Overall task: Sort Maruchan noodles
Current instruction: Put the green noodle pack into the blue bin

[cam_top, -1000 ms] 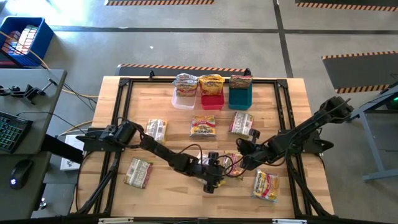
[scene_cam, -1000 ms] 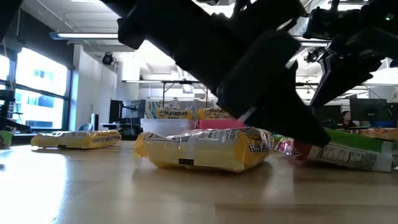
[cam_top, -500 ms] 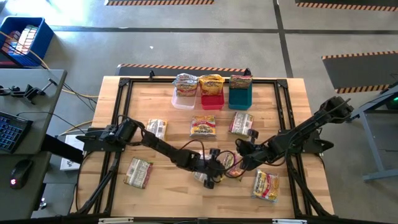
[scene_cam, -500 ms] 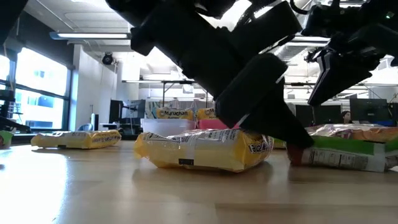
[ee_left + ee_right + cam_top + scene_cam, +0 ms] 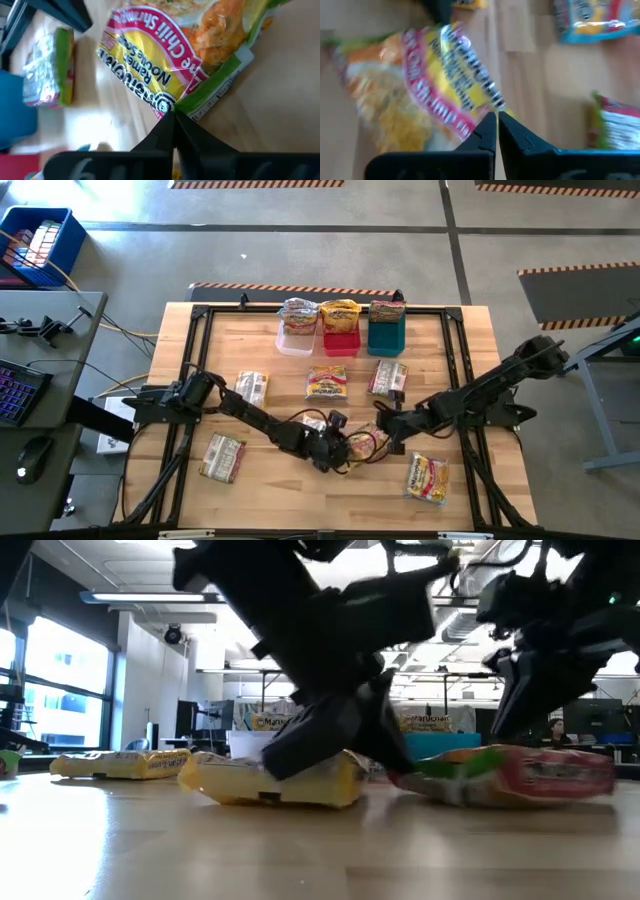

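A reddish-pink, yellow and green noodle packet (image 5: 365, 442) (image 5: 510, 775) lies near the table's middle front, between my two grippers. My left gripper (image 5: 343, 448) (image 5: 172, 116) is shut at its left edge. My right gripper (image 5: 385, 432) (image 5: 496, 116) is shut at its right edge. A yellow packet (image 5: 270, 780) lies flat on the table just left of it, under my left arm. Three bins at the far edge, clear (image 5: 296, 340), red (image 5: 340, 342) and teal (image 5: 386, 335), each hold packets. My left gripper pinches the packet's pink-rimmed edge (image 5: 161, 107) between its two fingertips, next to the green and white corner. The fingers slant down at it from the table's left. The packet's underside looks to be on the table. My right gripper pinches the opposite edge of the same packet (image 5: 479, 120) between its fingertips. It slants down at it from the table's right. The packet lies roughly level below the fingers.
Loose packets lie around: a silvery one (image 5: 252, 387), a yellow one (image 5: 327, 382), a pink-green one (image 5: 388, 378), one at the near left (image 5: 223, 457) and one at the near right (image 5: 427, 477). Black rails frame the tabletop (image 5: 200, 360).
My left gripper has moved toward the far edge up to the pink packet, rolled, and shut on its edge. My right gripper has tipped and drawn a little to the left with the packet, which has turned about. The yellow packet has slid toward the table's left.
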You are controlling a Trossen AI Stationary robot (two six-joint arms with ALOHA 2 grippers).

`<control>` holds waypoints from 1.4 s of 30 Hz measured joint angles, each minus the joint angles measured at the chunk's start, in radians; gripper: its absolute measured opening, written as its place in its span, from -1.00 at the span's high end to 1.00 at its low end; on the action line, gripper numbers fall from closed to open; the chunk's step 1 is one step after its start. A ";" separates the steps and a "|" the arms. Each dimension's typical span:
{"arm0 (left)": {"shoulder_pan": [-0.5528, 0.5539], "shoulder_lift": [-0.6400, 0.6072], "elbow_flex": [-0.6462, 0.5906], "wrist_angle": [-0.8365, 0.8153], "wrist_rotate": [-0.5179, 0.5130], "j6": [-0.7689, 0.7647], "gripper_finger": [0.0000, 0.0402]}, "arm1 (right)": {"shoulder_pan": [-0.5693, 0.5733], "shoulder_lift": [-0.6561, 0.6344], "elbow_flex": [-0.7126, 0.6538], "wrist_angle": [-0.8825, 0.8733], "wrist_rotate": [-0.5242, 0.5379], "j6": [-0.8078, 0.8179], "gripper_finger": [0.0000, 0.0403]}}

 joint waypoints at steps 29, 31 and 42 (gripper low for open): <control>-0.032 -0.064 -0.001 -0.076 -0.257 0.096 1.00 | -0.432 0.000 -0.013 0.235 -0.633 -0.333 -0.32; -0.032 -0.064 -0.001 -0.072 -0.260 0.097 1.00 | -0.466 0.000 -0.013 0.261 -0.678 -0.347 -0.33; -0.034 -0.064 -0.001 0.021 -0.323 0.198 1.00 | -0.602 0.103 -0.012 0.340 -0.948 -0.376 -0.33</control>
